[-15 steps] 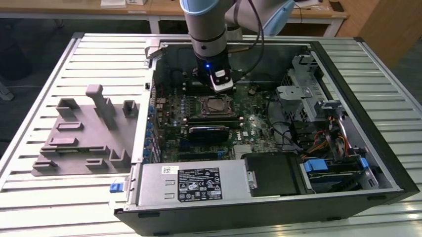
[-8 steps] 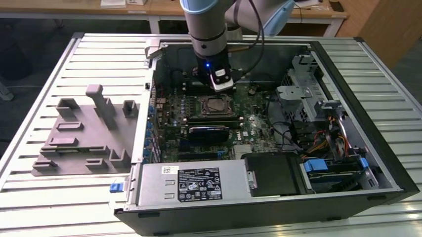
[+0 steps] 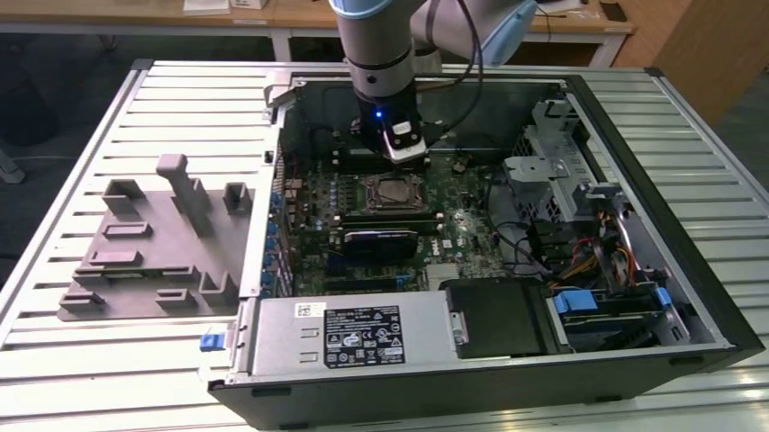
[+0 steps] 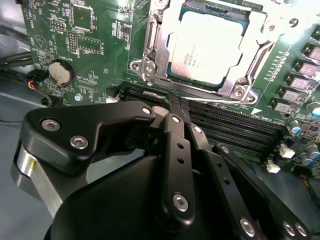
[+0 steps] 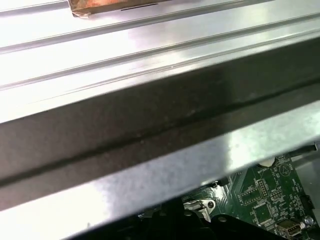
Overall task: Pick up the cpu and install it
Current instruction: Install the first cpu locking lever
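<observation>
One square, silver-topped cpu (image 4: pixel 207 44) sits flat in the socket (image 4: pixel 154 52).

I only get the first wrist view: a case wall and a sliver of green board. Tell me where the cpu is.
Observer: In the second wrist view, the cpu lies inside the socket frame on the board.
Operator: Now place the gripper for me.
Observer: In the exterior view, the gripper hangs inside the open computer case, close beside the socket frame; the second wrist view puts it over the memory slots.
</observation>
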Robot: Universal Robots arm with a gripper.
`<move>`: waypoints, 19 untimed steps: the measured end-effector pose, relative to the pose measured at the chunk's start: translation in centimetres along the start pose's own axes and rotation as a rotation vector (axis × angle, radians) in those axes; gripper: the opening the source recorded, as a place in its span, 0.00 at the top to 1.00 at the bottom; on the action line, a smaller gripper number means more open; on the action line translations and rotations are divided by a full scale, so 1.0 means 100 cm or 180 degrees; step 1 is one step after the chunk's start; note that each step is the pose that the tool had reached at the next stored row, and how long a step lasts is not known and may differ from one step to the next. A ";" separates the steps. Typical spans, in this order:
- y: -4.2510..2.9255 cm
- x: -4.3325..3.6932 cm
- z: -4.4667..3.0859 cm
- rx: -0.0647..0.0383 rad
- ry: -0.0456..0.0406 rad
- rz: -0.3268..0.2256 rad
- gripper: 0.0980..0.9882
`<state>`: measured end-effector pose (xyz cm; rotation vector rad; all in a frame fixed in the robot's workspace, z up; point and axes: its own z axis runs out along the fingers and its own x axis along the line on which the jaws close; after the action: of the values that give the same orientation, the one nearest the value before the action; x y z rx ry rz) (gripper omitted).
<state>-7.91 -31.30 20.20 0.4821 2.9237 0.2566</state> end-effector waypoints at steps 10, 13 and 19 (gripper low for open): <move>-0.0002 0.0002 0.0006 -0.0002 -0.0009 0.0071 0.99; -0.0004 0.0007 0.0016 -0.0009 -0.0013 0.0115 0.99; -0.0016 0.0006 0.0034 -0.0007 -0.0016 0.0128 0.99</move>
<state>-7.95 -31.38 19.83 0.5409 2.9109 0.2636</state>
